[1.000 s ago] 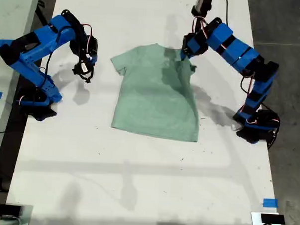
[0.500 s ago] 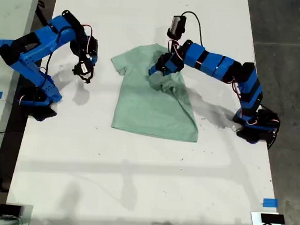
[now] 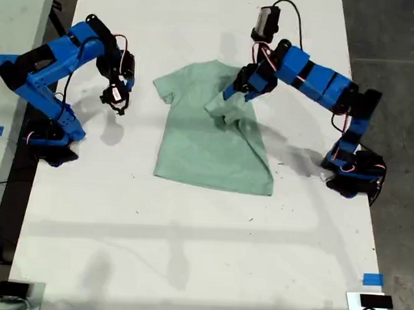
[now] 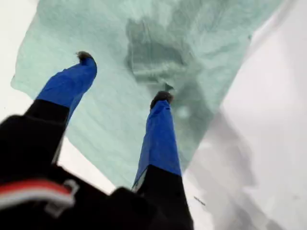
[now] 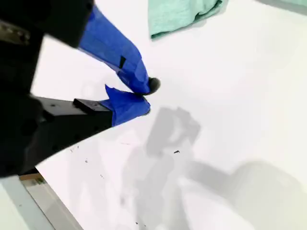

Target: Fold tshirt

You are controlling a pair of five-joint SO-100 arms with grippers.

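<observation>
Tshirt (image 3: 211,138): pale mint green, lying on the white table (image 3: 189,250) between the two blue arms, hem toward the exterior view's bottom; one sleeve lies folded inward in a rumpled bunch over the chest, the other sleeve flat toward the exterior view's left. My first gripper (image 4: 123,76): jaws spread apart, poised over the bunched cloth, holding nothing. My second gripper (image 5: 147,98): jaws closed and empty, above bare table just beside the flat sleeve.
</observation>
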